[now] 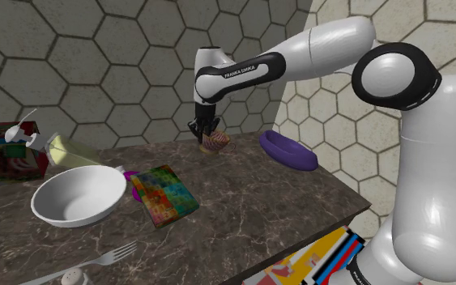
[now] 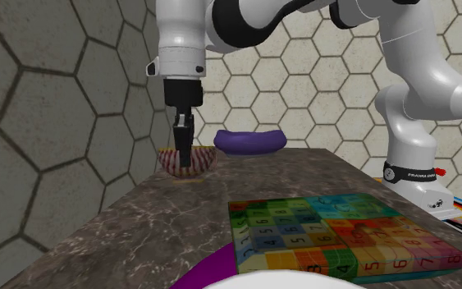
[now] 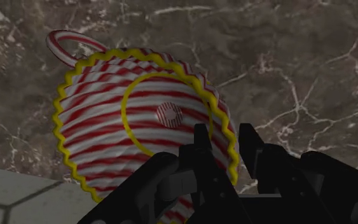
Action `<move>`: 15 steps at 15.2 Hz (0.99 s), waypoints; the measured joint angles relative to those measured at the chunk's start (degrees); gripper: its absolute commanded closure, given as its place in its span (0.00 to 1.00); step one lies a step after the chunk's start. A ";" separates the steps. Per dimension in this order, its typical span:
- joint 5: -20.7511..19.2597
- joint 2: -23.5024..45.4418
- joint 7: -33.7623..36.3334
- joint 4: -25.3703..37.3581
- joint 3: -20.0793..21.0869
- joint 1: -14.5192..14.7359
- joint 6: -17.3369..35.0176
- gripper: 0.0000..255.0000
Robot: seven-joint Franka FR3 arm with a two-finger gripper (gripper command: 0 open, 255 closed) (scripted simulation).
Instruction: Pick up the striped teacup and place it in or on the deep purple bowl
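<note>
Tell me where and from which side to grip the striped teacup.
The striped teacup stands upright, mouth open upward, so come from above and pinch its yellow scalloped rim, one finger inside, one outside, on the side away from the thin handle loop.

bare counter [image 1: 244,172] btw teacup [image 1: 217,142] & bowl [image 1: 287,151], wall [image 1: 121,65] behind

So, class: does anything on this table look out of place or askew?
The pale bottle behind the white bowl lies slanted rather than upright, apparently tipped over. Nothing looks spilled.
</note>
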 measured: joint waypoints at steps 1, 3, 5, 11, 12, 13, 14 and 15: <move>0.06 -0.06 -0.09 0.56 0.02 0.00 -0.61 1.00; 0.23 -0.83 -0.25 1.15 0.10 -0.02 -1.98 1.00; 0.37 -1.29 -0.45 1.96 0.14 -0.06 -3.23 1.00; 0.70 -2.35 -0.88 5.01 0.27 -0.02 -7.30 1.00; 0.76 -2.66 -0.91 5.34 0.31 0.00 -7.95 1.00; 0.85 -3.02 -1.03 5.69 0.33 -0.04 -8.64 1.00; 0.89 -3.08 -1.13 6.41 0.33 -0.04 -9.41 1.00; 0.90 -3.05 -1.19 7.21 0.34 -0.01 -10.17 1.00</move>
